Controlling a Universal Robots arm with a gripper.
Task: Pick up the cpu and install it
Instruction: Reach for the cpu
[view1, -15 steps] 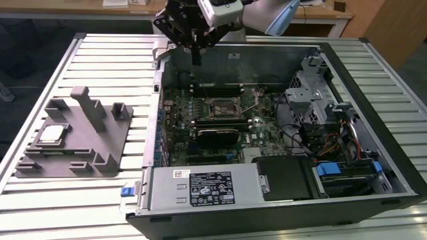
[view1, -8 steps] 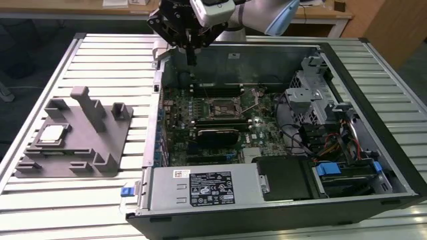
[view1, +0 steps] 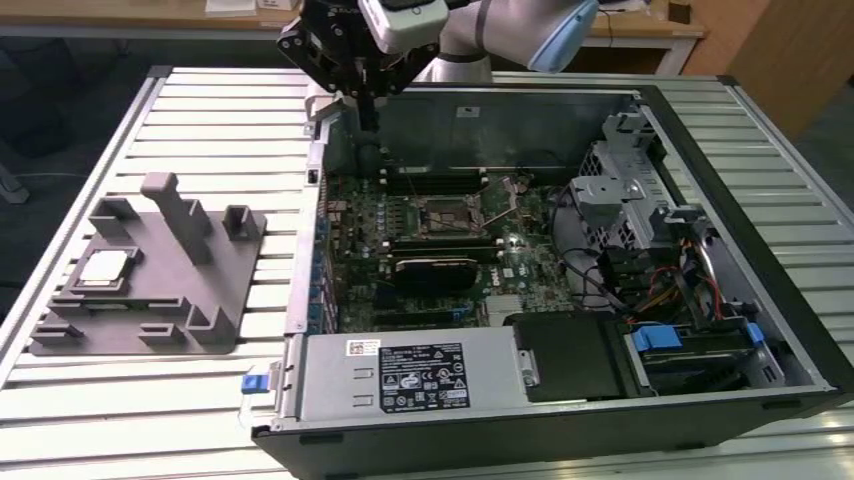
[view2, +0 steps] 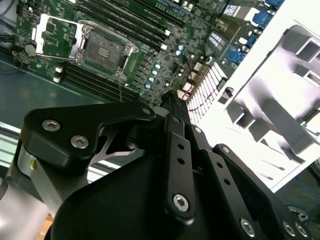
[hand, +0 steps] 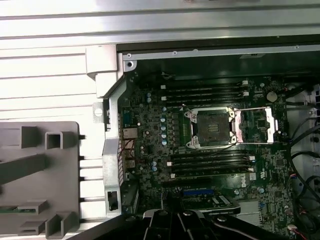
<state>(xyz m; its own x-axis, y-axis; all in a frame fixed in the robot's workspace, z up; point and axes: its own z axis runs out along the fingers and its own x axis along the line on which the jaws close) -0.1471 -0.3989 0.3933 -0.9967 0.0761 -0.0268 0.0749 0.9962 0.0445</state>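
Your empty, closed gripper (view1: 363, 110) hangs over the computer case (view1: 561, 438), well apart from the cpu (view1: 107, 268) on the grey holder (view1: 220, 285).

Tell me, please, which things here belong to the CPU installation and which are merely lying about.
For the job:
- cpu, lying on the grey fixture
- open socket on the motherboard
- gripper, shut and holding nothing, over the case edge

Just about:
- power supply
- drive cage
- cables
- memory slots
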